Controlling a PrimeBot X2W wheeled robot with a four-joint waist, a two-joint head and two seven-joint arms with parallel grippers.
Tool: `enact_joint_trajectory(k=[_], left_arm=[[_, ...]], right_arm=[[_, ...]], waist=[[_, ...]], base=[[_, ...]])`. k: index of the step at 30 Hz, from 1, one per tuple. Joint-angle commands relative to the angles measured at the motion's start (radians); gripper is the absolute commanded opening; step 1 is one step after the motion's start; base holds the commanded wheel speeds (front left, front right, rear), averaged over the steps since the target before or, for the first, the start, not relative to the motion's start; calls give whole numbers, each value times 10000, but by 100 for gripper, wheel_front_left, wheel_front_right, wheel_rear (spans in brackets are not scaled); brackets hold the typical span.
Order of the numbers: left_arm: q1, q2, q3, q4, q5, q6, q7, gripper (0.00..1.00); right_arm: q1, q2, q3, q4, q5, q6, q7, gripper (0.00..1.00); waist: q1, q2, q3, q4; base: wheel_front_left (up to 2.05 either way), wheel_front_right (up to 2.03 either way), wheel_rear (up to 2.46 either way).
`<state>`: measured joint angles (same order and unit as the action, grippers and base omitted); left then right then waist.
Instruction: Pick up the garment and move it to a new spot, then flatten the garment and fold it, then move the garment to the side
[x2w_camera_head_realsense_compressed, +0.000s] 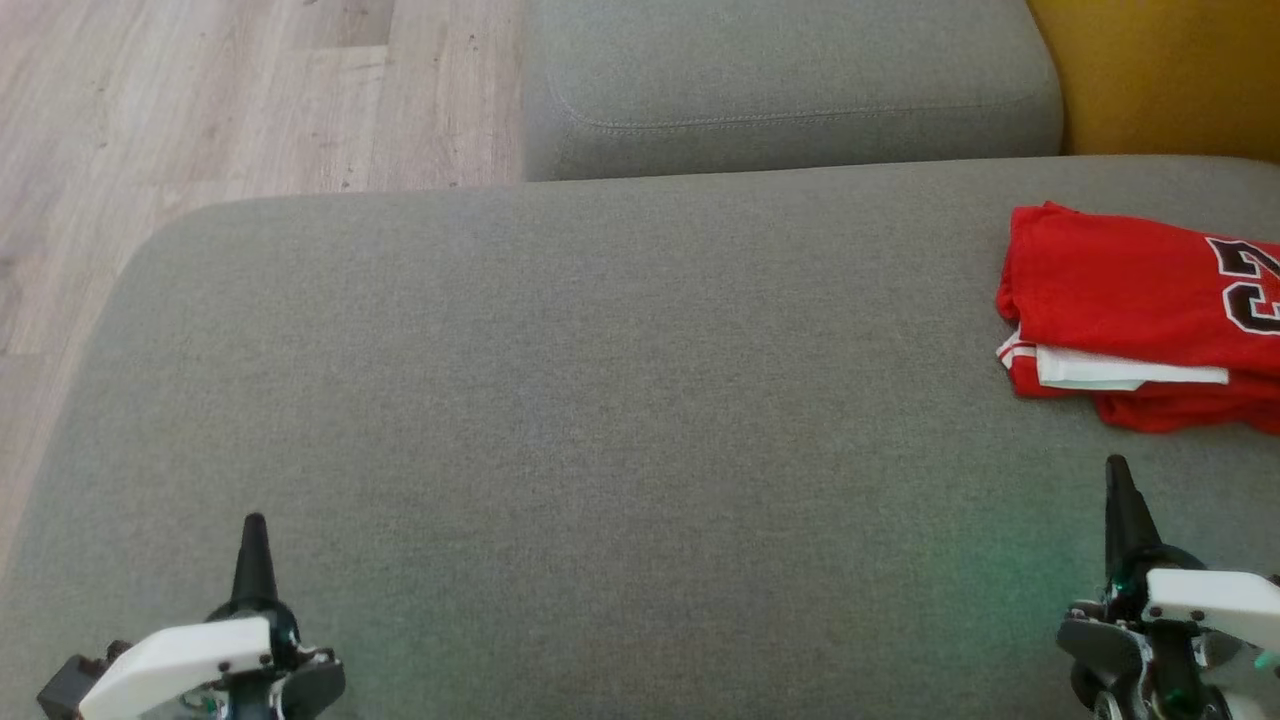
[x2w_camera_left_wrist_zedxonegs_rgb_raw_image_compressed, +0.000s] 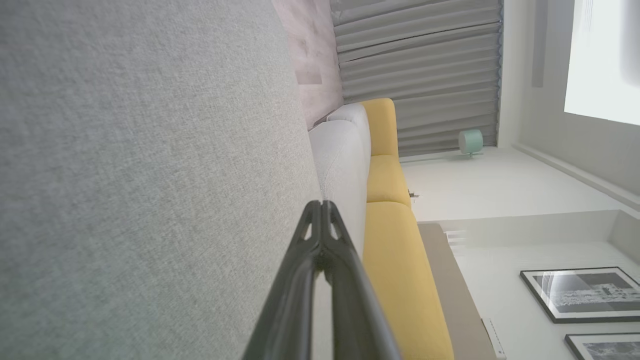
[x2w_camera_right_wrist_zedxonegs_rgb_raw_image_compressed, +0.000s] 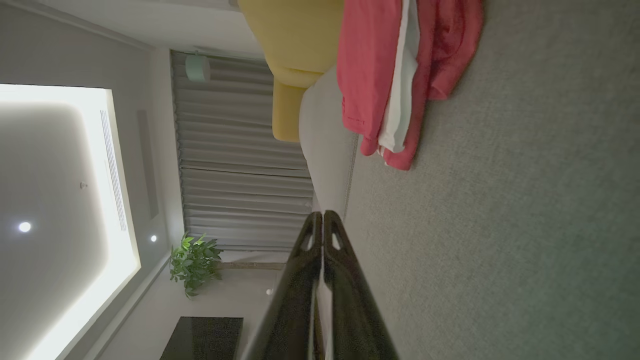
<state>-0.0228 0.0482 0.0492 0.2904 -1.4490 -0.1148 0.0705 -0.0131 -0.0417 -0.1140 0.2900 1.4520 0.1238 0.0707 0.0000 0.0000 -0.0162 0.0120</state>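
We have open grey cushion (x2w_camera_head_realsense_compressed: 560, 400) across the left and middle; the folded red garment (x2w_camera_head_realsense_compressed: 1120, 300) occupies the far right, and a second cushion (x2w_camera_head_realsense_compressed: 780, 90) rises beyond.

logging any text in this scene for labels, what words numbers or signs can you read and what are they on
"23", probably: black numerals outlined in white on the red jersey, which lies on the grey sofa cushion. The head view's right edge cuts them off, so the reading is unsure.
Framed pictures in the left wrist view: no legible text.
Nothing else readable.
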Motion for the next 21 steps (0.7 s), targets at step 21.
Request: enact_joint_trajectory(k=[21], left_arm=[[-854, 20, 645, -449, -1598, -159, 427, 0]], right_arm=[[-949, -85, 1, -452, 1565, 69, 426, 0]], waist=[[0, 0, 193, -120]], base=[[0, 0, 0]])
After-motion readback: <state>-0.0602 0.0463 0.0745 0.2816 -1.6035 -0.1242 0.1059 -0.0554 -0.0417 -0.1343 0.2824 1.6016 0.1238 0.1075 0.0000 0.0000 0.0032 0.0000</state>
